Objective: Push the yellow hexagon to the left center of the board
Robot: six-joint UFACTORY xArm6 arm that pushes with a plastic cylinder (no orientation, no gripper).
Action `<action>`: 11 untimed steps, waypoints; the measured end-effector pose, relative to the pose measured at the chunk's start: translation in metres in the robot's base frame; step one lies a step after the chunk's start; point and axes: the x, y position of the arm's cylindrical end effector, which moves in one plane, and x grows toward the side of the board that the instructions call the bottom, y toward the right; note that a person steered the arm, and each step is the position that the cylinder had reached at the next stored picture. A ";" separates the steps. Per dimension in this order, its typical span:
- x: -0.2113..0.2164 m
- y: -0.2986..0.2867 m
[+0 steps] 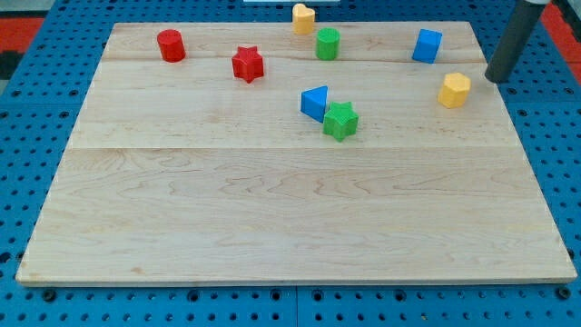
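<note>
The yellow hexagon (455, 90) lies near the board's right edge, in the upper part of the view. My tip (495, 79) stands just to the right of it, a small gap apart, at the board's right edge. The dark rod rises from the tip toward the view's top right corner.
A wooden board (290, 227) lies on a blue pegboard. On it are a red cylinder (171, 45), a red star (247, 64), a yellow heart (303, 17), a green cylinder (328, 43), a blue cube (427, 45), and a blue triangle (314, 102) touching a green star (340, 120).
</note>
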 end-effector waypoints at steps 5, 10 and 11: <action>0.046 -0.131; -0.003 -0.293; -0.003 -0.358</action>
